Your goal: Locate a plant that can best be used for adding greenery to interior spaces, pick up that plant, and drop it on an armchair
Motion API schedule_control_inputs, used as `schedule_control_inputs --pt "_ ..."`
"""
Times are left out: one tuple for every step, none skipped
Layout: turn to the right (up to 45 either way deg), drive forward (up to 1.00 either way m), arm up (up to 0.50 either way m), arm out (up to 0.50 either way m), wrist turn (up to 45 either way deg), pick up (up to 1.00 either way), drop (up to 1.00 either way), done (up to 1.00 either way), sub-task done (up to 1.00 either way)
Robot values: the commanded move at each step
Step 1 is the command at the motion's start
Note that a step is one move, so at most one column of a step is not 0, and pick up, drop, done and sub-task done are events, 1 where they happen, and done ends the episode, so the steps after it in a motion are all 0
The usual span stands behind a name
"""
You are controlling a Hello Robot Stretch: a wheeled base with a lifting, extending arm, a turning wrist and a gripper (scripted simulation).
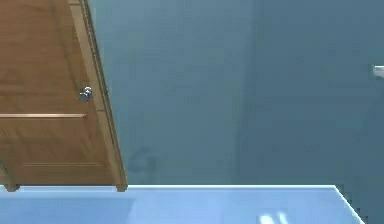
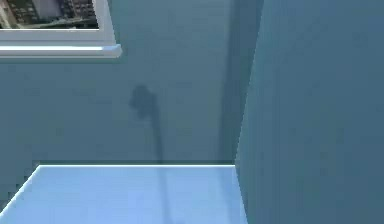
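Okay, quick pass. Looking ahead, a brown wooden door (image 1: 50,90) is standing at the forward view's left against the far wall. It is panelled, with a small silver knob (image 1: 86,93) sitting near its right edge about halfway up. A wooden door frame (image 1: 108,110) is running down its right side to the floor. Whether the door is ajar or closed, cannot tell. Right of it a plain teal wall (image 1: 200,90) is stretching across and meeting a second teal wall at a corner toward the right. A pale blue floor (image 1: 200,205) is lying along the near edge, catching a couple of bright glints near the right. A small white piece (image 1: 379,71) is poking in at the right edge, partway up; too little of it to name.

On the arm side, a window (image 2: 50,12) with a white frame (image 2: 60,47) is sitting at the far top left, with buildings showing through the glass. Below it a far teal wall is running right to a corner, where a nearer teal wall is coming forward on the right. Pale blue floor is spreading out at the near bottom left, reaching both walls.

Claw: spread or pressed together, cannot tell. Plant: where it is standing, cannot tell.
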Motion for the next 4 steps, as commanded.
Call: schedule_control_inputs --pt "-45.0 0.00 0.00 0.00 0.0 0.00 0.00 0.00 0.00" --pt "-45.0 0.00 0.00 0.00 0.0 0.00 0.00 0.00 0.00" --pt "-27.0 0.00 0.00 0.00 0.0 0.00 0.00 0.00 0.00" --pt "0.0 1.00 0.00 0.00 0.0 0.00 0.00 0.00 0.00"
